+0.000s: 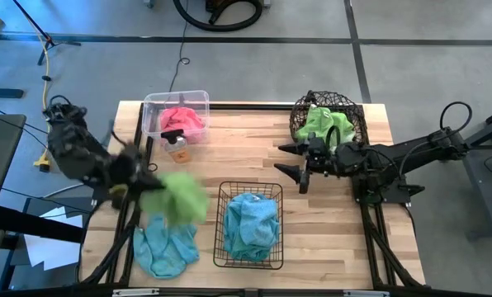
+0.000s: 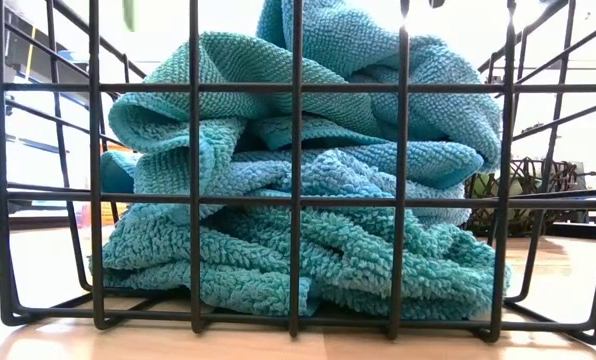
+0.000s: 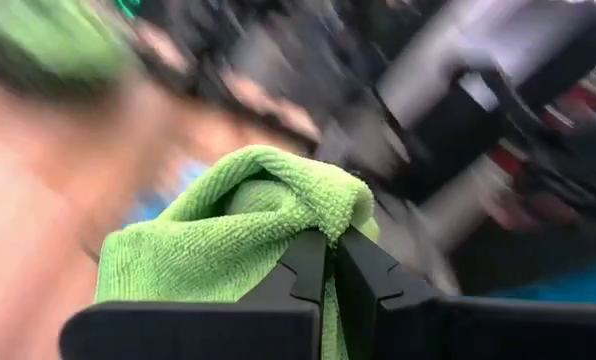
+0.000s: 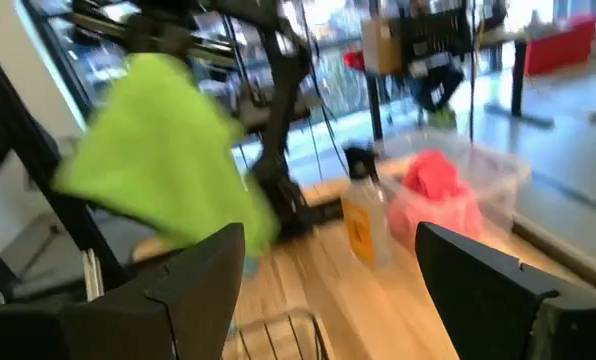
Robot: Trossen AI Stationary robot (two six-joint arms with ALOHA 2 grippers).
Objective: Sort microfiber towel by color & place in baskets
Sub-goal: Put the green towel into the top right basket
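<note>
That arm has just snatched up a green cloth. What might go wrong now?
The left gripper pinches only a fold of the green towel, so it may slip out on the way. The round basket with the other green towel is across the table, behind the right gripper, so the arms might get in each other's way. The hanging cloth may brush the small bottle.

Both arms are matte black with black cables, each ending in an angular two-fingered pincer.

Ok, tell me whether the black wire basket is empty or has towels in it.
Not empty. The black wire basket holds bunched light blue towels; in the low view they pile up behind its grid.
</note>
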